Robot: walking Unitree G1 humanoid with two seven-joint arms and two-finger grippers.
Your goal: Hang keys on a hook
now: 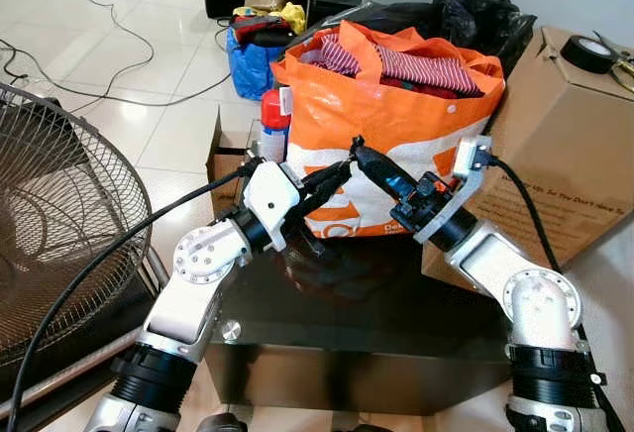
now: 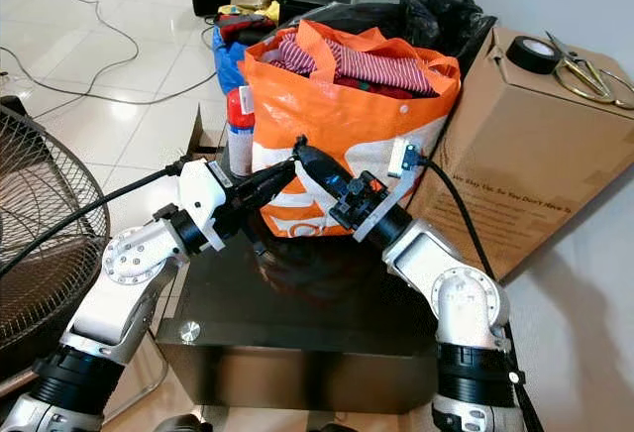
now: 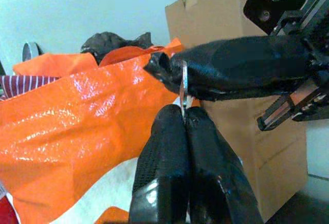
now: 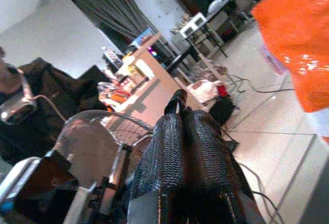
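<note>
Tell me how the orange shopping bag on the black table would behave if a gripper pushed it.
The orange shopping bag would probably dent, not slide: its thin glossy wall is creased. Stuffed with striped clothes, it looks bulky but soft. The cardboard box beside it should stop tipping that way.

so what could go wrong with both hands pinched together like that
1. The thin metal ring is nipped only at the tips of the left hand and right hand; if either lets go out of step, it may drop onto the dark glass table.
2. Both hands meet right at the orange bag, so a swing could snag its wall.
</note>
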